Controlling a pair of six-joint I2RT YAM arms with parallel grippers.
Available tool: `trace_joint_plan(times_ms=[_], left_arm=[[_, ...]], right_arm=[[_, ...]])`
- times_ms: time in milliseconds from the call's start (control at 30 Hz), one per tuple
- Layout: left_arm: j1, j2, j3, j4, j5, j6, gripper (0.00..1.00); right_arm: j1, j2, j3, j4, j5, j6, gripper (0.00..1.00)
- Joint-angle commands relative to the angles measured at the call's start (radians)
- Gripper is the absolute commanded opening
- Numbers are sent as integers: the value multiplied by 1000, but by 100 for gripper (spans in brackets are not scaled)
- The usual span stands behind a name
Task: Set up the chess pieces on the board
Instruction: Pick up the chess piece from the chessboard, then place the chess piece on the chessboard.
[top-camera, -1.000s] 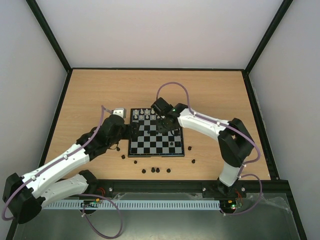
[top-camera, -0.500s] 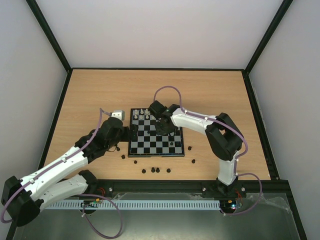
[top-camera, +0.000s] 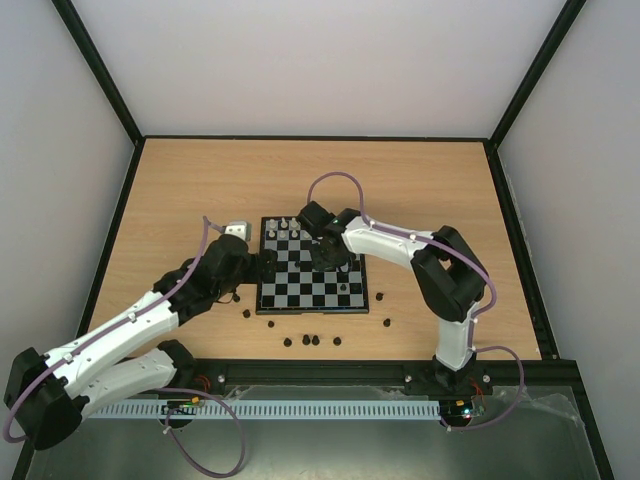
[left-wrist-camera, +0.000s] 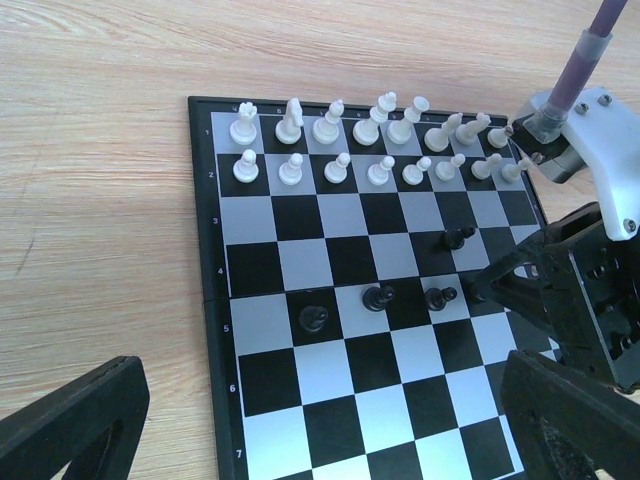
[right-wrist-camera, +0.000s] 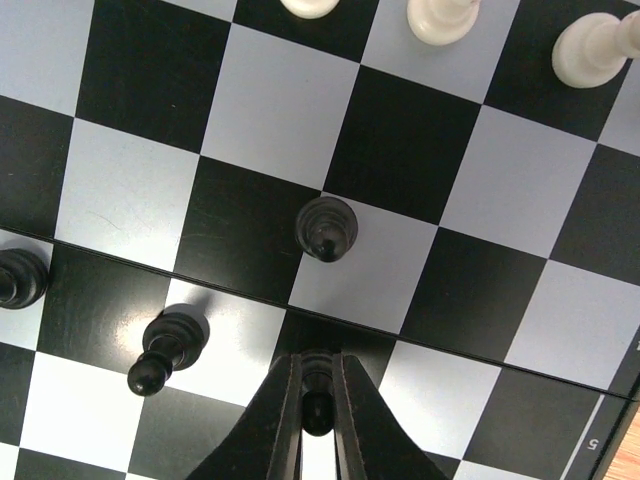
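Pinching a black pawn (right-wrist-camera: 317, 392) between them, the right fingers (right-wrist-camera: 280, 430) sit over the board (right-wrist-camera: 280, 100). The left fingers (left-wrist-camera: 70, 420) stand wide at its left edge.

Wooden table (top-camera: 200, 180) w/ dark rim carries the board (top-camera: 300, 287), lying flat approx. mid-table. Abt 8 loose black chess pieces (top-camera: 305, 340) sit on the bare wood: most scattered along the board's near edge, two off its right side. Small pale part of the left arm's wrist just beside the board's far-left corner.
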Motion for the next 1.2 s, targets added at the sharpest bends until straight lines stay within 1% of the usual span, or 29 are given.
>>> trace_joint_plan(times_ms=[0,267,533,767,1167], left_arm=[[7,5,-5,16,-1,-3,99],[7,5,15,-4,-11,-2,99],[7,10,13,-12,0,-8,99],[7,12,9,-19,5,-8,99],[7,24,13,-9,4,-9,99]], right_arm=[[-5,-40,-30,-41,-16,-4,7],[27,-159,-87,-69,-22,3,7],[76,-223,-152,-87,-24,33,7],[119,-216,-193,-69,-32,60,7],[124,-156,-177,-57,-36,44,8]])
